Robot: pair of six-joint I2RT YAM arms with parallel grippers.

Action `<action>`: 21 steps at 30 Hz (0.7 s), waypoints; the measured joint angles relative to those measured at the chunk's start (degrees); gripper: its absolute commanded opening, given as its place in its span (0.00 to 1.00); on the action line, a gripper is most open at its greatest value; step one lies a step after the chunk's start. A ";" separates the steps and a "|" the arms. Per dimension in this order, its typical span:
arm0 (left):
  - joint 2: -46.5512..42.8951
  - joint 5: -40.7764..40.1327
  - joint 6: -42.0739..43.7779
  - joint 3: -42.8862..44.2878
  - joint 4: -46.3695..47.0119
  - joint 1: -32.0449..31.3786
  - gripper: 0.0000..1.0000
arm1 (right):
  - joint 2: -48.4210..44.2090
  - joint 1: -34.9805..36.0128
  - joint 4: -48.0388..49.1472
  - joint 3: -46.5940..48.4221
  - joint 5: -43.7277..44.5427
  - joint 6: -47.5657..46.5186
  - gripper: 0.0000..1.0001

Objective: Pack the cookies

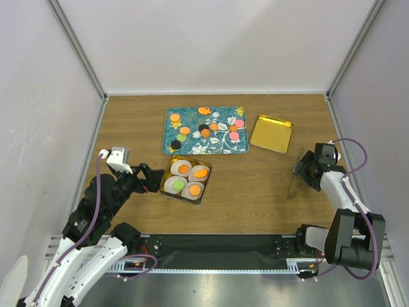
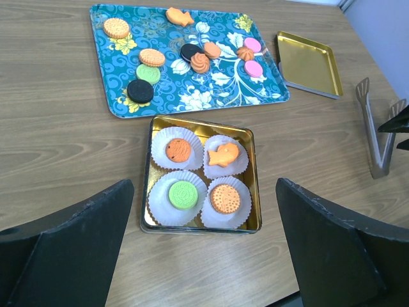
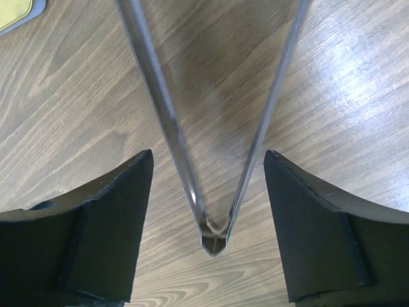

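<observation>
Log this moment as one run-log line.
left gripper open, facing tin | right gripper open astride tongs | tin: four cookies in cups | tray: loose cookies | lid off

Cookies (image 2: 182, 194) — four in tin (image 2: 254, 182), others on tray (image 2: 150, 29)

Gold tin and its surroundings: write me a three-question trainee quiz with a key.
1. True or false: each of the four paper cups in the gold tin holds a cookie.
2. Where is the gold lid? A) on the tin B) on the table, right of the teal tray C) on the teal tray
3. Fill in: the right end effector, fingers open, straddles the hinged end of the metal ____.
Key: 1 true; 2 B; 3 tongs.
</observation>
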 measured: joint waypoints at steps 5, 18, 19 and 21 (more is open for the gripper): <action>0.00 0.00 -0.02 0.00 0.00 0.00 1.00 | -2.93 -0.02 -0.33 -0.31 0.70 0.09 0.86; 1.29 -0.24 -0.02 0.00 0.00 0.00 1.00 | 16.61 23.06 -2.75 28.94 5.92 -10.14 0.56; 1.31 -0.31 -0.02 -0.02 0.00 0.00 1.00 | 20.83 24.70 -2.14 31.93 6.05 -12.35 0.56; 1.29 -0.39 -0.04 0.00 -0.02 0.00 1.00 | 27.85 26.84 -1.36 36.06 6.93 -16.65 0.56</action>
